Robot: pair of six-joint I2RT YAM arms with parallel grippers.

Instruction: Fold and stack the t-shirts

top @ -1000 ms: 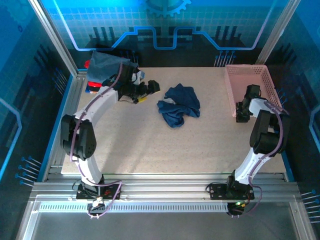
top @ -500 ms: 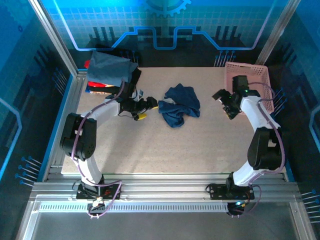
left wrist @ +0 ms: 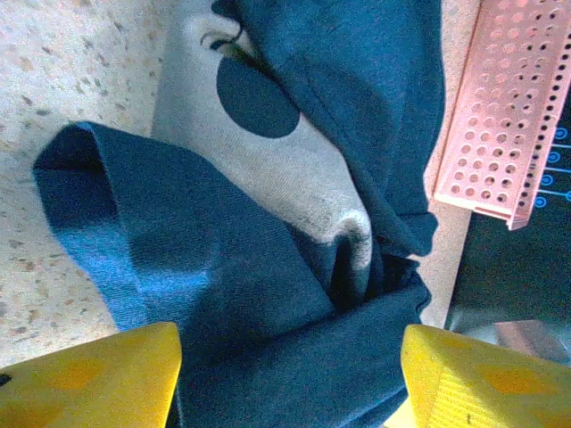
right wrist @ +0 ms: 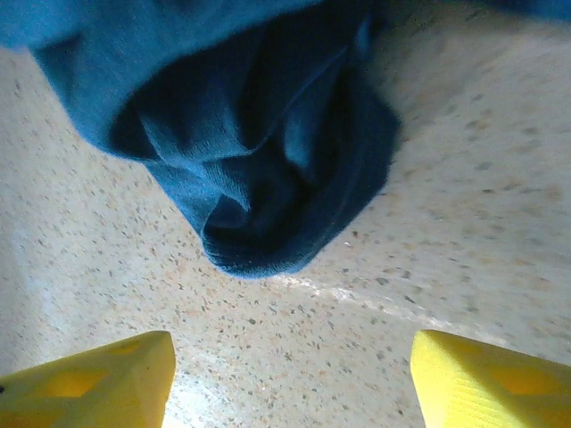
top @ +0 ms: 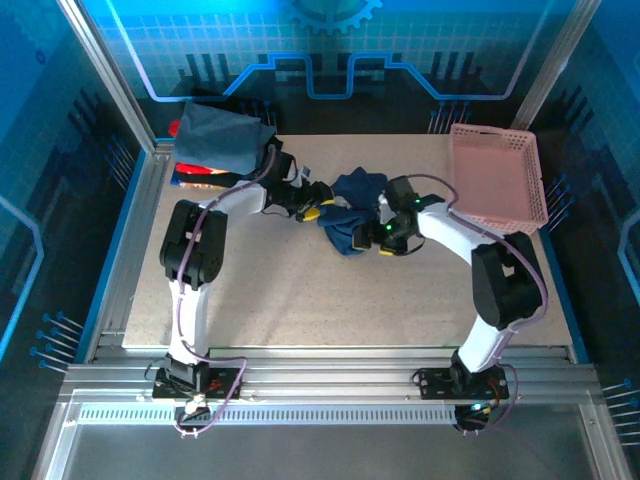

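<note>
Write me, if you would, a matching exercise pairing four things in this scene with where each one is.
Things:
1. navy tee
2. basket
3. folded tees
4. left end effector

Places:
a. far-right corner
b. far-left corner
c. open, a finger on either side of navy cloth
d. crumpled at mid-table

Pairs: 1-d, 2-a, 3-b, 4-c
</note>
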